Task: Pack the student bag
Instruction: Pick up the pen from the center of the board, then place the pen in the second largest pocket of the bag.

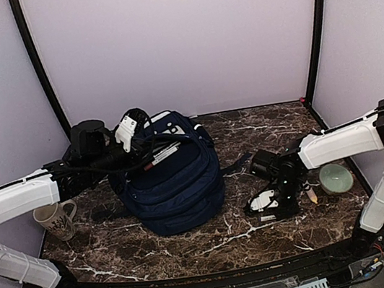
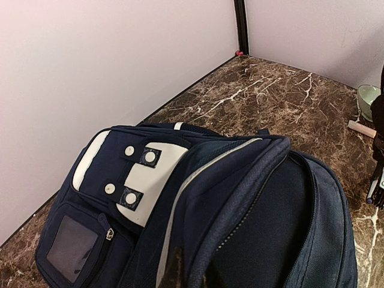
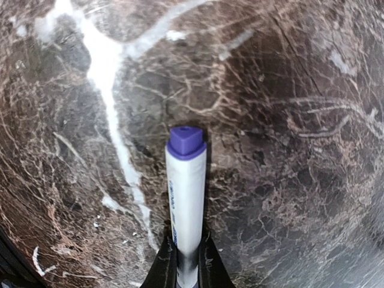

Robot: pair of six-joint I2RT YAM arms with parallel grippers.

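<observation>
A large navy-blue fabric backpack [image 1: 176,183] lay on the brown marble-patterned table [image 1: 262,127], with the left gripper [image 1: 130,132] at its top edge and a slim white, red-ended pen [image 1: 162,156] across its upper part. A beige patterned ceramic mug [image 1: 56,221] stood to its left, and the right gripper [image 1: 263,203] pointed down at the tabletop between the backpack and a pale green ceramic bowl [image 1: 336,178].

The right end effector [image 3: 187,255] hides the lower end of the marker [image 3: 186,192].
</observation>
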